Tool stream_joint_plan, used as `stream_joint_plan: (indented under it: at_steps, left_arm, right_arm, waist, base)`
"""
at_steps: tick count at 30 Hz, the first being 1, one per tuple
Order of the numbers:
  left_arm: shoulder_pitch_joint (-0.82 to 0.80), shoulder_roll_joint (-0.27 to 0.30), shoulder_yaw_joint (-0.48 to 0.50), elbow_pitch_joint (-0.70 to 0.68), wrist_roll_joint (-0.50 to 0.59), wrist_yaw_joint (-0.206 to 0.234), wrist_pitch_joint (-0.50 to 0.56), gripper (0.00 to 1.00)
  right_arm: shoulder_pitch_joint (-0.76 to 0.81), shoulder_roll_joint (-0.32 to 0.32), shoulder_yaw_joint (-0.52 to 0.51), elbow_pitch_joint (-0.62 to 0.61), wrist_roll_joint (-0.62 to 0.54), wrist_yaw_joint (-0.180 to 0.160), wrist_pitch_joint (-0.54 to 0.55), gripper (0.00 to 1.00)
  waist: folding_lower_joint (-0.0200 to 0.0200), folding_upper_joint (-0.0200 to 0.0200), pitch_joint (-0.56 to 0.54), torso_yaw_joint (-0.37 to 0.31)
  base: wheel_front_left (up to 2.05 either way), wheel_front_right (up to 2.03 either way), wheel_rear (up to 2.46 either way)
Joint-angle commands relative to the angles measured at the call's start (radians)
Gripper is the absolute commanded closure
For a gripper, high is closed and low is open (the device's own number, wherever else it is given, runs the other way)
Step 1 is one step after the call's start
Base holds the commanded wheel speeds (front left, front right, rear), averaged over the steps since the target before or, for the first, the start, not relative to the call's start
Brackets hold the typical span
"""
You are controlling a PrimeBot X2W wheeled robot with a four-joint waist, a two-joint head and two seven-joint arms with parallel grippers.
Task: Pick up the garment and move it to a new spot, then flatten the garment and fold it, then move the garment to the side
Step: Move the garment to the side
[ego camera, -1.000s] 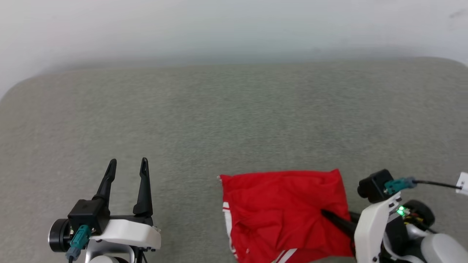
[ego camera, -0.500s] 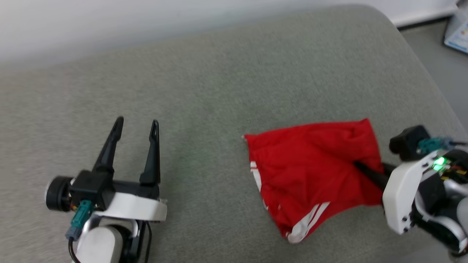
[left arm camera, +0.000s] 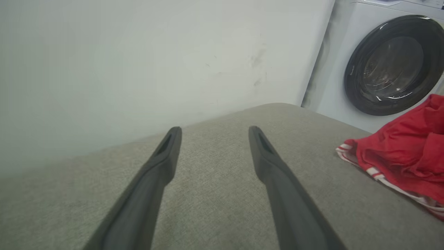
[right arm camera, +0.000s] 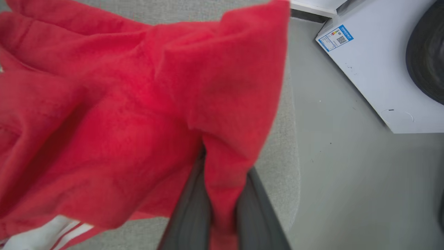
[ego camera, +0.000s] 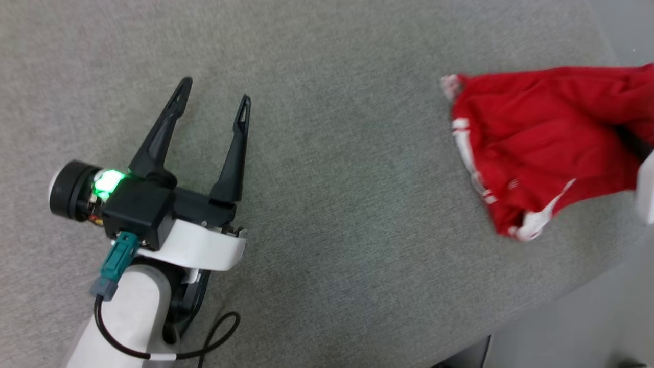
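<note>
The right pincer (right arm camera: 223, 180) grips a fold of the garment (ego camera: 541, 138), bunched at the cushion's (ego camera: 327, 179) right edge; the left pincer (ego camera: 215, 91) is wide open, empty; the cloth seems light and limp, so hems hold best.

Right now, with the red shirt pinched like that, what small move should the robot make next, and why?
Probably open the right gripper and let the shirt go on the grey cushion. The right gripper has its jaws shut on a bunched fold, and the shirt lies near the cushion's right edge, its new spot; flattening comes next.
</note>
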Motion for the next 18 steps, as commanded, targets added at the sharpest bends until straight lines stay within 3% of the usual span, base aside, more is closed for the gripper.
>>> stream_joint_plan:
  at_steps: [1, 6, 9, 10, 11, 12, 18]
  left_arm:
    - [-0.037, 0.008, -0.01, -0.017, 0.012, -0.011, 0.011, 0.0]
    - [-0.095, 0.011, -0.033, -0.049, 0.028, -0.025, 0.031, 0.0]
    - [-0.115, 0.008, -0.042, -0.057, 0.033, -0.028, 0.034, 0.0]
    - [-0.121, 0.005, -0.045, -0.057, 0.033, -0.028, 0.033, 0.0]
    - [-0.125, 0.004, -0.048, -0.057, 0.033, -0.028, 0.03, 0.0]
    - [-0.127, 0.002, -0.05, -0.055, 0.033, -0.028, 0.027, 0.0]
    - [-0.12, -0.007, -0.052, -0.038, 0.023, -0.019, 0.007, 0.0]
  right_arm:
    - [-0.052, -0.023, -0.026, 0.046, -0.009, -0.002, -0.034, 1.0]
    - [-0.131, -0.038, -0.099, 0.188, -0.061, -0.002, -0.103, 1.0]
    - [-0.158, -0.008, -0.136, 0.276, -0.077, -0.001, -0.142, 1.0]
    - [-0.169, 0.001, -0.15, 0.305, -0.08, -0.001, -0.16, 0.79]
    - [-0.179, 0.007, -0.163, 0.334, -0.093, -0.001, -0.177, 0.49]
    - [-0.186, 0.011, -0.179, 0.365, -0.106, -0.002, -0.195, 0.0]
    - [-0.212, 0.048, -0.282, 0.495, -0.192, -0.001, -0.312, 0.0]
  waist:
    - [-0.0002, 0.0, 0.079, 0.009]
    - [-0.0002, 0.0, 0.14, 0.046]
    - [-0.0002, 0.0, 0.158, 0.067]
    - [-0.0002, 0.0, 0.161, 0.074]
    - [-0.0002, 0.0, 0.163, 0.08]
    - [-0.0002, 0.0, 0.162, 0.085]
    - [-0.0002, 0.0, 0.143, 0.109]
  base:
    - [0.0, 0.0, 0.0]
    - [0.0, 0.0, 0.0]
    - [0.0, 0.0, 0.0]
    - [0.0, 0.0, 0.0]
    - [0.0, 0.0, 0.0]
    - [0.0, 0.0, 0.0]
    - [0.0, 0.0, 0.0]
